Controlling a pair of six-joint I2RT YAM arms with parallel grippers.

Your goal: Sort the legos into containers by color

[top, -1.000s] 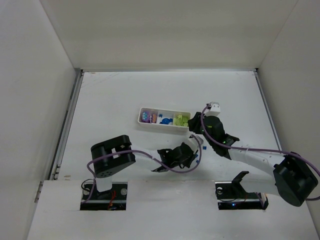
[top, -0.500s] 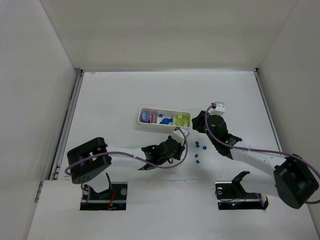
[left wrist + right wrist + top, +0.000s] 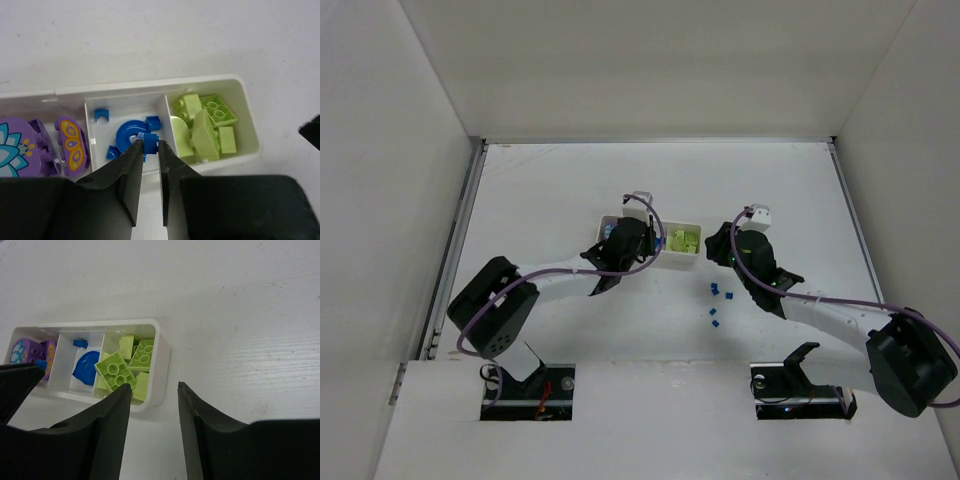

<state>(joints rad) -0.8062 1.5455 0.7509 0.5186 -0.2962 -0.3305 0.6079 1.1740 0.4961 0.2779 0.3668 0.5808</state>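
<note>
Blue brick [image 3: 150, 141] | pinched between left fingers [image 3: 131, 175] | above tray [image 3: 251, 131] middle section | right fingers [image 3: 107, 430] spread, near tray's end

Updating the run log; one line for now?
left tool: shut on blue lego over tray | right tool: open | blue legos loose on table

No legible text, numbers or brand marks in any view. Only printing is pictorial: a butterfly on one purple brick [image 3: 70, 147] and a flower on the purple brick [image 3: 15, 152] beside it, both left of the left gripper [image 3: 150, 146]. Studs on the small blue brick [image 3: 150, 140] pinched at its tips and on the yellow-green bricks [image 3: 217, 111] to its right show no readable logo.
</note>
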